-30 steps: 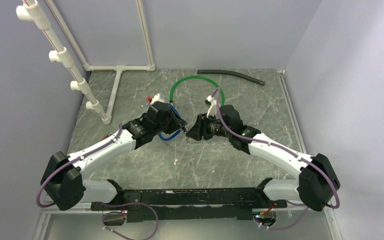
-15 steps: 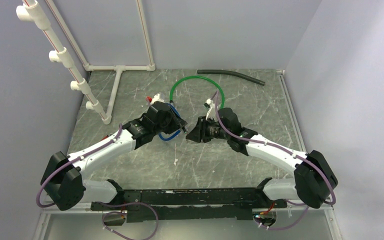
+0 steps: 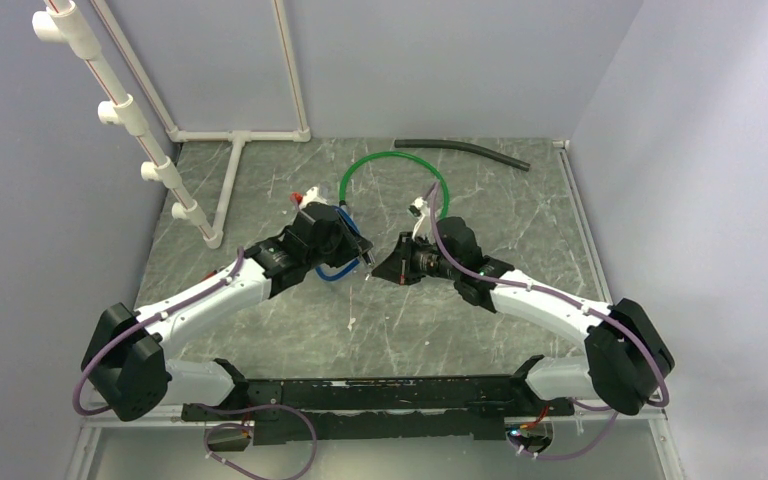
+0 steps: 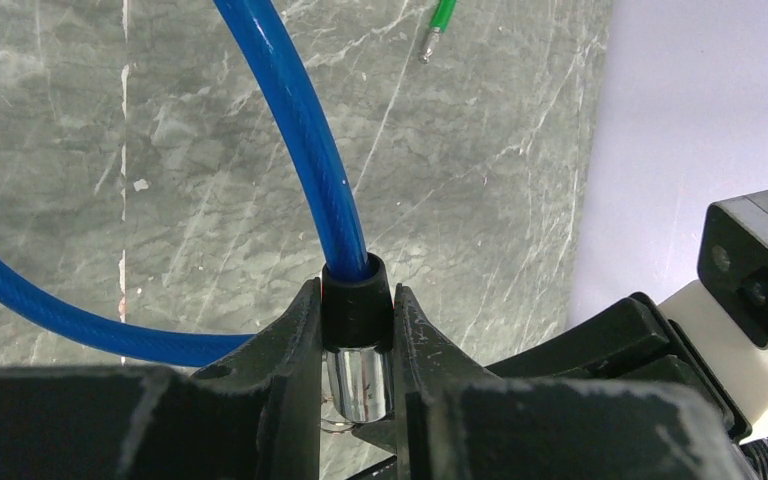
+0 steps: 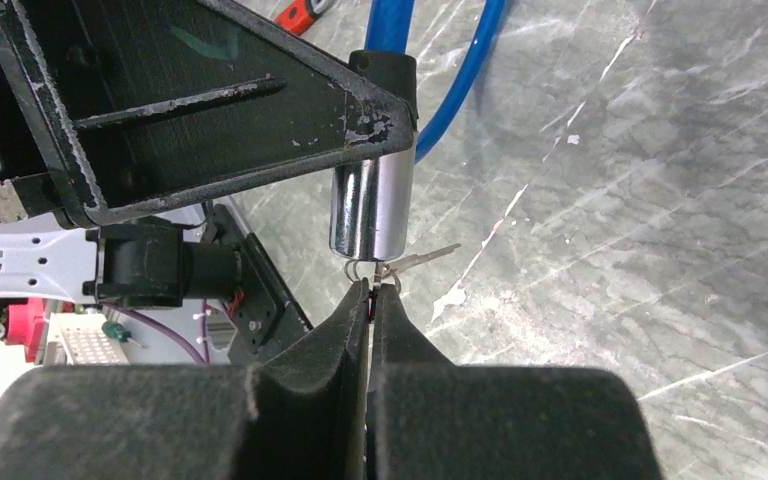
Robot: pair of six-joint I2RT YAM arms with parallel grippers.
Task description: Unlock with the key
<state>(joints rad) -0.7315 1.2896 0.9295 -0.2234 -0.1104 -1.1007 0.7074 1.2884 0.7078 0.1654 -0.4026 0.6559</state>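
Observation:
A blue cable lock (image 4: 300, 130) loops over the marble table. My left gripper (image 4: 357, 330) is shut on its black collar and chrome lock cylinder (image 4: 357, 380), holding it off the table. In the right wrist view the cylinder (image 5: 370, 205) hangs from the left fingers (image 5: 260, 110). My right gripper (image 5: 371, 292) is shut on the key, pinched thin between the pads right under the cylinder's end. A key ring and a spare key (image 5: 425, 260) dangle beside it. In the top view both grippers meet mid-table, left (image 3: 352, 258) and right (image 3: 385, 266).
A green cable loop (image 3: 392, 165) lies behind the grippers, a black hose (image 3: 465, 150) at the back edge. A white PVC pipe frame (image 3: 230, 150) stands at the back left. A small red item (image 3: 300, 196) lies by the left gripper.
The right gripper has shifted slightly left toward the left gripper and the lock cylinder. The left arm has stayed still.

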